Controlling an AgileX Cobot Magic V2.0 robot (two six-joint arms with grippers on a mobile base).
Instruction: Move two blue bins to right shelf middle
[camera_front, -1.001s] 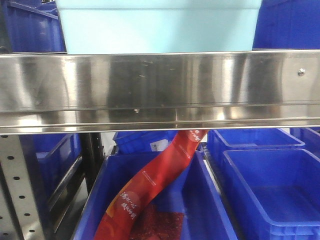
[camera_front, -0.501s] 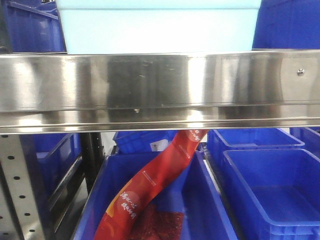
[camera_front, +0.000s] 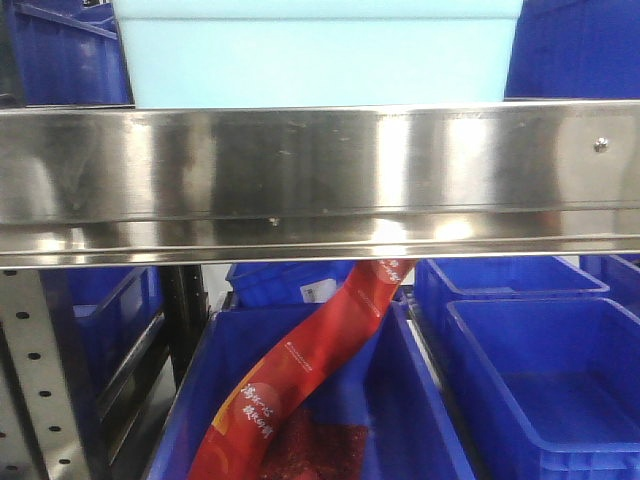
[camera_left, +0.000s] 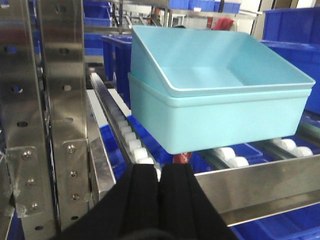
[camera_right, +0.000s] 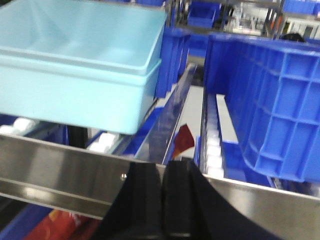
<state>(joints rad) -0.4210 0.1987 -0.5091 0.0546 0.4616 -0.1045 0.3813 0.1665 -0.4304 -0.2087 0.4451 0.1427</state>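
Two light blue bins (camera_front: 315, 60) sit nested one inside the other on the roller shelf, just behind the steel front rail (camera_front: 320, 180). In the left wrist view the upper bin (camera_left: 200, 60) tilts inside the lower bin (camera_left: 220, 120). My left gripper (camera_left: 160, 167) is shut and empty, in front of and below the stack's left corner. In the right wrist view the stacked bins (camera_right: 75, 75) are at upper left. My right gripper (camera_right: 165, 165) is shut and empty, level with the rail and to the right of the stack.
A dark blue bin (camera_right: 270, 100) stands on the rollers to the right of the stack. Below the rail, a dark blue bin (camera_front: 420, 400) holds a red bag (camera_front: 310, 370), beside another blue bin (camera_front: 540, 380). A perforated steel upright (camera_left: 55, 100) stands at the left.
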